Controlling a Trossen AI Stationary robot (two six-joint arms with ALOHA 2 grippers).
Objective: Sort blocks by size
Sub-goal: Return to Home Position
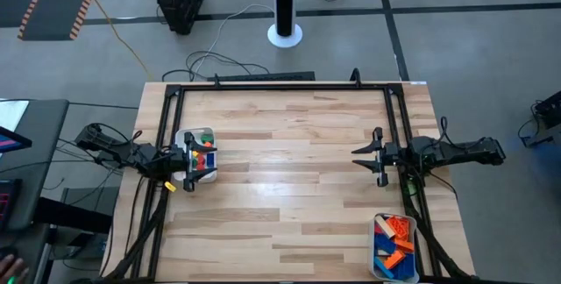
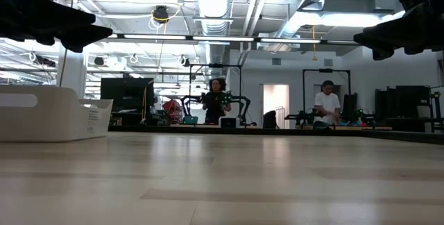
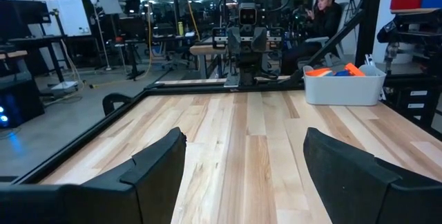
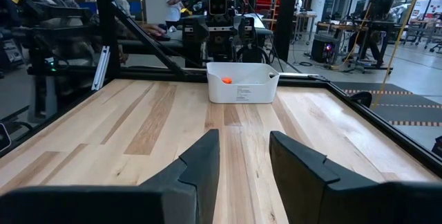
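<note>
Blocks in red, blue, green and yellow [image 1: 203,148] fill a white tray [image 1: 180,135] at the table's left. More blocks, orange, blue and red [image 1: 396,238], lie in a second white tray [image 1: 375,258] at the near right corner; the left wrist view shows this tray [image 3: 343,86] too. My left gripper [image 1: 209,157] [image 3: 243,141] hovers level over the left tray, open wide and holding nothing. My right gripper [image 1: 359,156] [image 4: 245,141] waits level at the table's right with a narrower gap and nothing between its fingers. It faces the left tray [image 4: 242,82].
A black frame rail [image 1: 280,87] runs along the table's far edge and down both sides. The middle of the wooden table [image 1: 289,170] is bare. People [image 2: 217,100] work at benches in the room behind the table.
</note>
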